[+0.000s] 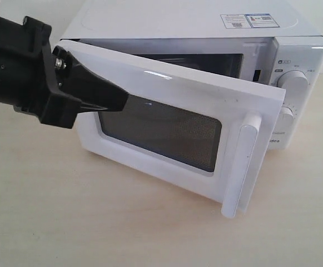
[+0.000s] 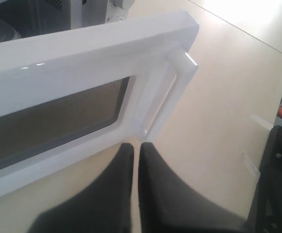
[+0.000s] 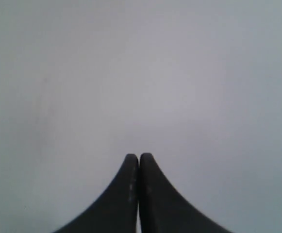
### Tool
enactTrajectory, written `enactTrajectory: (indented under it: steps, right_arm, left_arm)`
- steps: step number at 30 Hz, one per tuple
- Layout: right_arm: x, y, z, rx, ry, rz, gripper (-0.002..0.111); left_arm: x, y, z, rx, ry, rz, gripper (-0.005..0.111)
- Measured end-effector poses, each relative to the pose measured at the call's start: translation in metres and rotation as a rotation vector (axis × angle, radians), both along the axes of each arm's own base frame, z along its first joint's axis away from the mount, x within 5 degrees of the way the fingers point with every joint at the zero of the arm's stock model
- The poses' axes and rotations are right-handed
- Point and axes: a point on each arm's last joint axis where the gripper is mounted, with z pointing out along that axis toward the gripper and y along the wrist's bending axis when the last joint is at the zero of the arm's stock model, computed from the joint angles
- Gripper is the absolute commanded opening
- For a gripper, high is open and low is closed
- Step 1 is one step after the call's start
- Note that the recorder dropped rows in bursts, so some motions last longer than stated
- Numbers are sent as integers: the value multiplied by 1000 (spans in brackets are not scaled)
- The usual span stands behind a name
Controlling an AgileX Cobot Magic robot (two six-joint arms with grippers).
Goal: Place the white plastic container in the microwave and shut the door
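The white microwave (image 1: pixel 205 22) stands at the back of the table with its door (image 1: pixel 167 83) swung partly open toward the front. The door's dark window (image 1: pixel 161 133) and white bar handle (image 1: pixel 242 167) face outward. My left gripper (image 1: pixel 123 102) is shut and empty, its tips in the air clear of the door's outer face, left of the handle. In the left wrist view the gripper (image 2: pixel 136 146) points at the door (image 2: pixel 82 48) near the base of the handle (image 2: pixel 172 87). My right gripper (image 3: pixel 139 156) is shut before a plain grey-white surface. The white plastic container is partly in view inside the microwave.
Two round dials (image 1: pixel 294 83) sit on the microwave's right panel, behind the door's free edge. Light wooden tabletop (image 1: pixel 66 222) spreads in front. Dark equipment with an orange part (image 2: pixel 281 160) stands at the table's side in the left wrist view.
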Motion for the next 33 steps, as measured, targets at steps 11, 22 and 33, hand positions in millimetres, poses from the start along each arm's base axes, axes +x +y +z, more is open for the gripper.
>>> enactTrajectory:
  steps: [11,22,33]
  right_arm:
    - [32,3,-10,121,785,111,0]
    - [62,39,-39,-16,989,499,0]
    - [110,63,-49,-112,1059,772,0]
  left_arm:
    - [1,0,0,-2,-4,5,4]
    - [0,0,0,0,-1,1,4]
    - [-2,1,2,-5,-9,1,4]
